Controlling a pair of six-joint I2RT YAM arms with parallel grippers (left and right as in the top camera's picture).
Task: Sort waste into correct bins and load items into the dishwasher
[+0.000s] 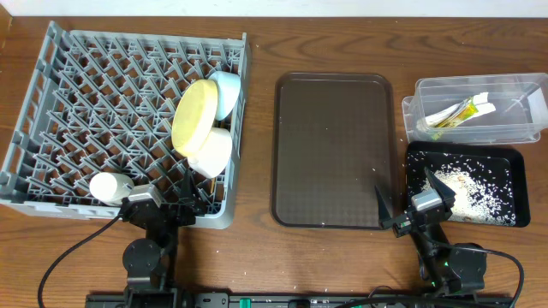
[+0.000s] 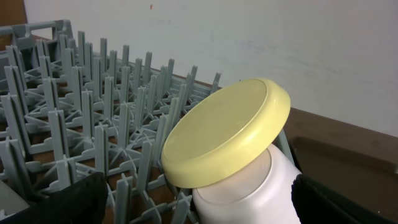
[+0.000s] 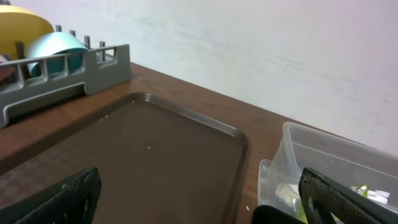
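Dish rack (image 1: 77, 103), grey, loaded: yellow plate (image 2: 227, 134) leaning on white bowl (image 2: 249, 193) just ahead of left hand (image 1: 195, 190), fingers apart, empty; right hand (image 1: 406, 193) likewise apart; probably best drawn straight back, lest the plate be nudged over.

Plate (image 1: 195, 117): overhead it hides the near side of the blue bowl (image 1: 225, 91) and the top of the white bowl (image 1: 211, 152); right wrist view shows only a sliver at the upper left corner. White bowl, left wrist view: cut off below. Tub (image 3: 336, 146): cut off right and below. Wrapper (image 1: 462, 111): print too small to read. Crumbs (image 1: 479, 184): too small to tell apart. Left gripper (image 2: 199, 211), right gripper (image 3: 199, 205): only finger stubs at the lower corners.
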